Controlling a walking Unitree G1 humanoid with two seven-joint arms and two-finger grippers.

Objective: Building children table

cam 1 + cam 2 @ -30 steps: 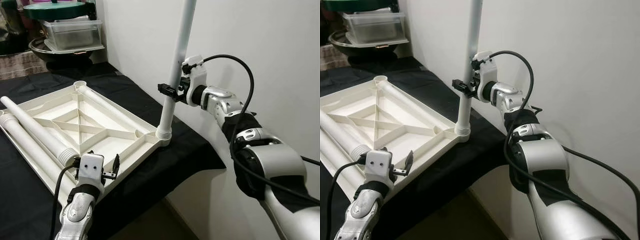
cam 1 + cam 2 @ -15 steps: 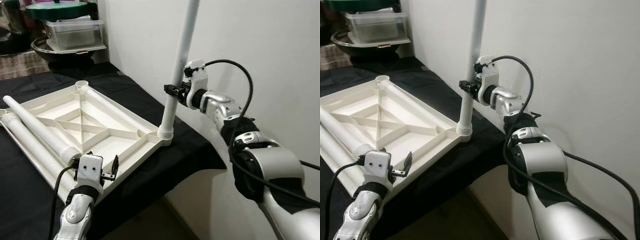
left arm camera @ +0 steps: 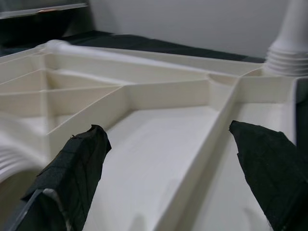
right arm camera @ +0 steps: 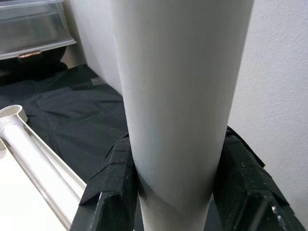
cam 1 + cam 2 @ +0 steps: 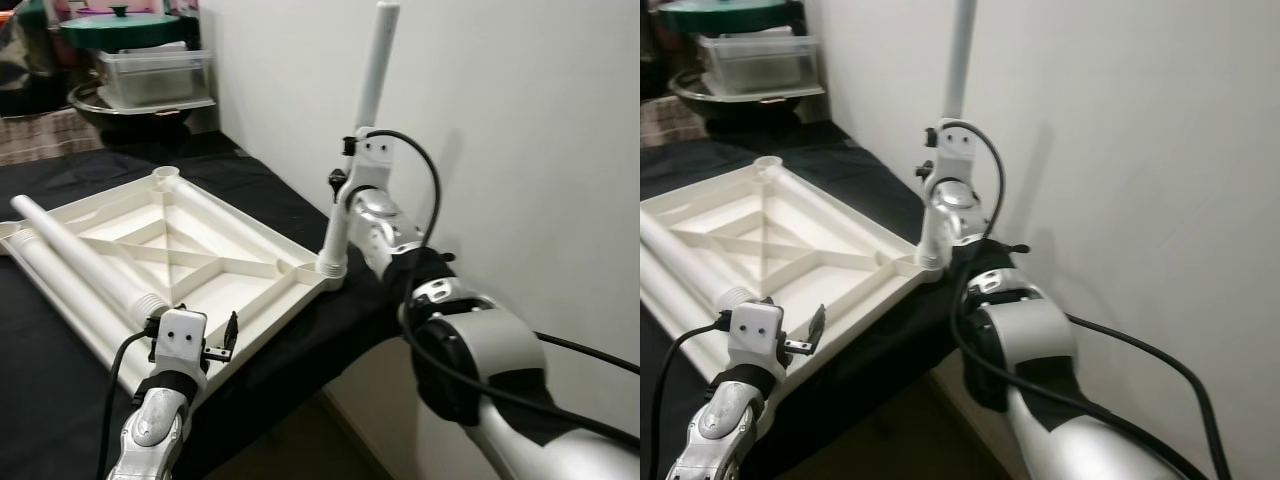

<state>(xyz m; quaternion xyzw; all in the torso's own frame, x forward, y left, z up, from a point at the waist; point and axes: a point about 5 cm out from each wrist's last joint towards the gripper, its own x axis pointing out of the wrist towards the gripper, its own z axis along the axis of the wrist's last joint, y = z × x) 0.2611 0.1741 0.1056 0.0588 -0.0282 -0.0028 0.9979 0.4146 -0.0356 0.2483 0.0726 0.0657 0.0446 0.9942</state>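
The white plastic table top (image 5: 190, 262) lies upside down on a black cloth. One white leg (image 5: 375, 70) stands nearly upright in the near right corner socket (image 5: 331, 268). My right gripper (image 5: 340, 180) is shut on this leg about halfway up; in the right wrist view the leg (image 4: 183, 96) sits between the black fingers (image 4: 113, 183). Two loose legs (image 5: 85, 265) lie side by side along the top's left side. Another leg (image 5: 225, 215) lies along the right rim. My left gripper (image 3: 166, 137) is open, low at the top's front edge, holding nothing.
A white wall (image 5: 500, 120) rises close behind the upright leg. At the back stand a clear plastic box (image 5: 155, 75), a green lid (image 5: 120, 25) and a dark bowl (image 5: 130, 105). The cloth's edge (image 5: 350, 330) drops off just right of the corner socket.
My right wrist has swung round the upright leg, from its right side to nearly in line with it, still gripping. The leg stands about as straight as before. The left gripper has stayed put.
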